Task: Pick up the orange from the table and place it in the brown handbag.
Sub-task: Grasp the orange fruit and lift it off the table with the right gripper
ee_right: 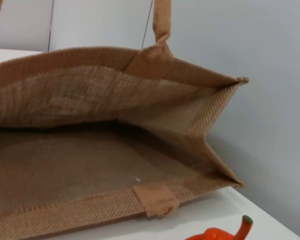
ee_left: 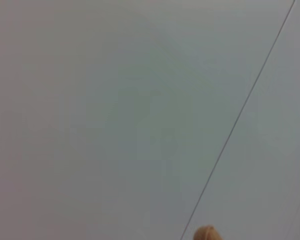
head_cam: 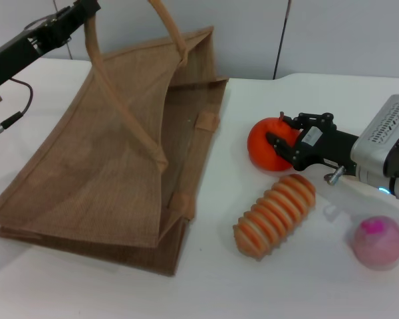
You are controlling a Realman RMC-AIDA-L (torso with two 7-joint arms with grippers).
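The orange sits on the white table, just right of the brown handbag. My right gripper reaches in from the right, its black fingers still open at the orange's top and front. The right wrist view shows the orange's stem and the bag's open mouth close ahead. My left gripper, at the top left, holds one looped handle up, keeping the bag open toward the orange. The left wrist view shows only wall and a tip of the handle.
An elongated orange-and-cream ribbed item lies just in front of the orange. A pink ball lies at the front right. The bag's second handle arches up at the back. A wall stands behind the table.
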